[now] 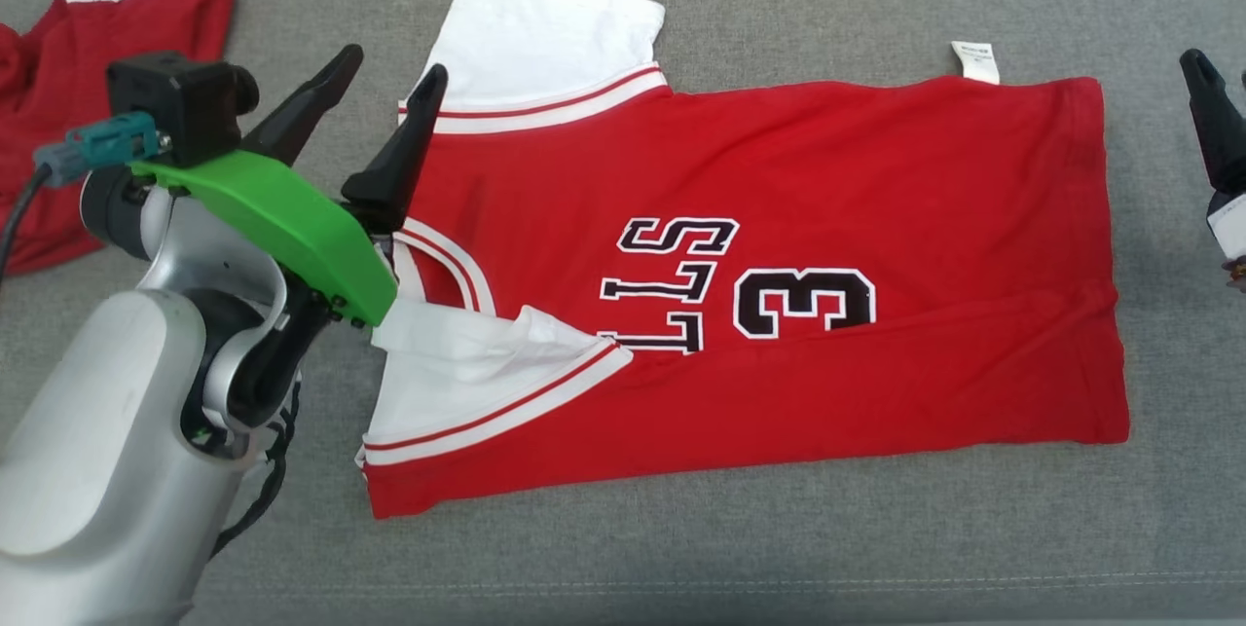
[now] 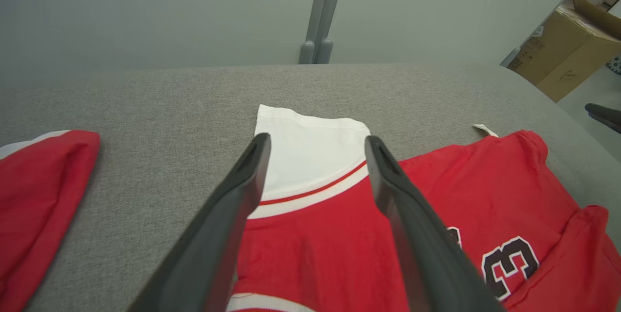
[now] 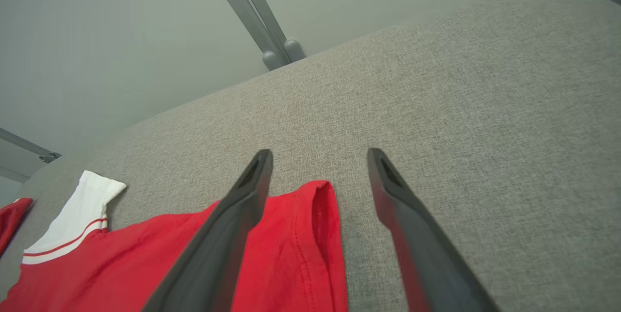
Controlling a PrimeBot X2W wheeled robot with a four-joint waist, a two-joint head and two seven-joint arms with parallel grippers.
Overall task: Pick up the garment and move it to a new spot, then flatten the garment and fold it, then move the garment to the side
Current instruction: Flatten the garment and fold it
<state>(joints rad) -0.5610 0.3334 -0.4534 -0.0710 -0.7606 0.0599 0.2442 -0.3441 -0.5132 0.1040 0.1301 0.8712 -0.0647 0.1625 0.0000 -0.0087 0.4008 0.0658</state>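
The garment, a red jersey with white sleeves and a black "3", lies spread on the grey fabric surface, collar to the left and hem to the right. Its near sleeve is folded onto the body; the far white sleeve sticks out flat. My left gripper hovers open over the collar and far shoulder, nothing between its fingers. My right gripper stands open at the right edge, just past the hem; in its wrist view the far hem corner lies below the spread fingers.
A second red and white garment lies bunched at the far left of the surface. A white label sticks out from the far side edge near the hem. Cardboard boxes stand beyond the right end. A grey wall with a post backs the surface.
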